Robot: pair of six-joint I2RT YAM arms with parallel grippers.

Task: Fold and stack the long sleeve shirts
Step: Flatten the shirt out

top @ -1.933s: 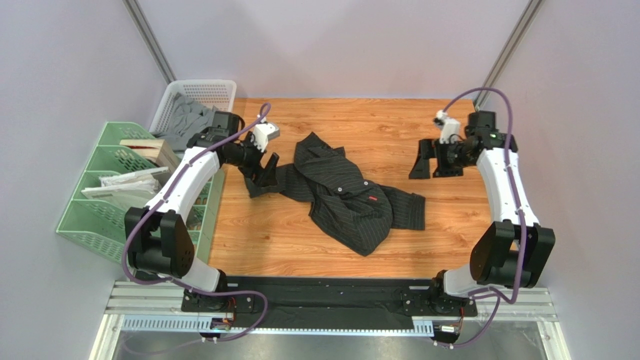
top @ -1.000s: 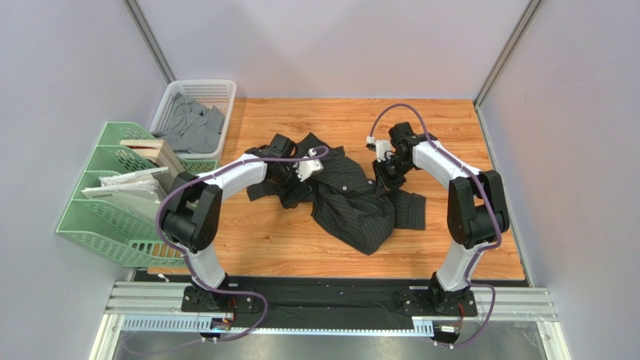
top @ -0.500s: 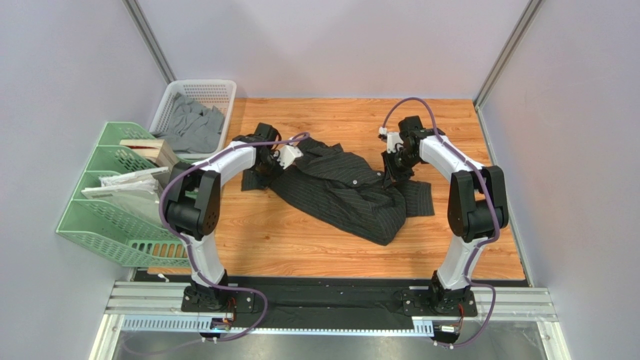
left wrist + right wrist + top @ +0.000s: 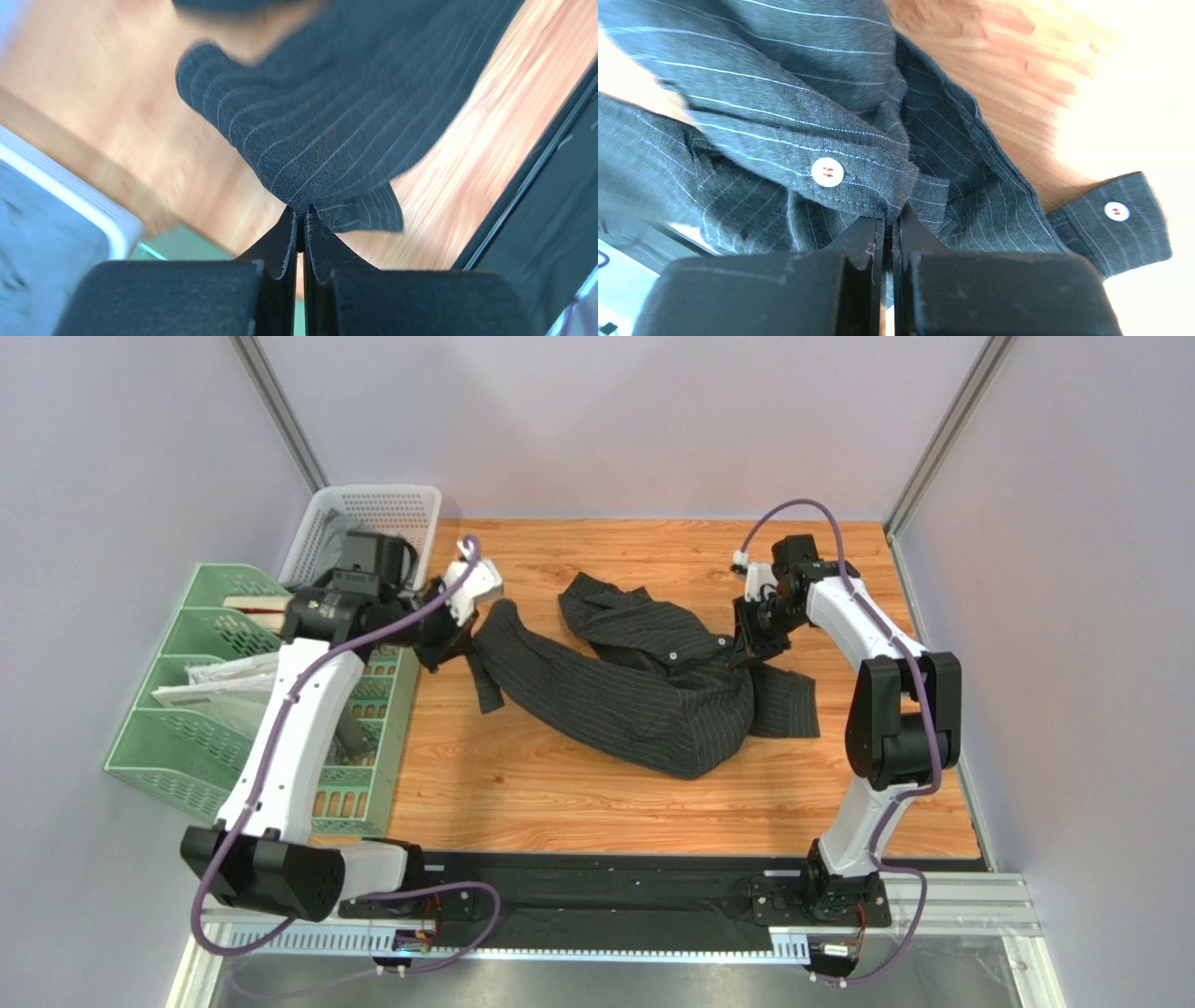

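Note:
One long sleeve shirt (image 4: 645, 679), charcoal with pale pinstripes, lies crumpled and stretched across the middle of the wooden table (image 4: 561, 798). My left gripper (image 4: 470, 623) is shut on the shirt's left end, lifting a sleeve next to the basket. In the left wrist view the fabric (image 4: 330, 119) is pinched at the tips of the left gripper (image 4: 302, 213). My right gripper (image 4: 751, 637) is shut on the shirt's right side. The right wrist view shows the right gripper (image 4: 892, 220) clamping a hem below a white button (image 4: 827, 171), with a buttoned cuff (image 4: 1113, 210) to the right.
A white basket (image 4: 372, 493) holding a grey garment (image 4: 358, 567) stands at the back left. A green file rack (image 4: 169, 756) with papers sits along the table's left edge. A black rail (image 4: 617, 875) runs across the near edge.
The left gripper shut on the shirt and pulled it left toward the basket. The right gripper moved back and right with its hold. The shirt is now drawn out wider.

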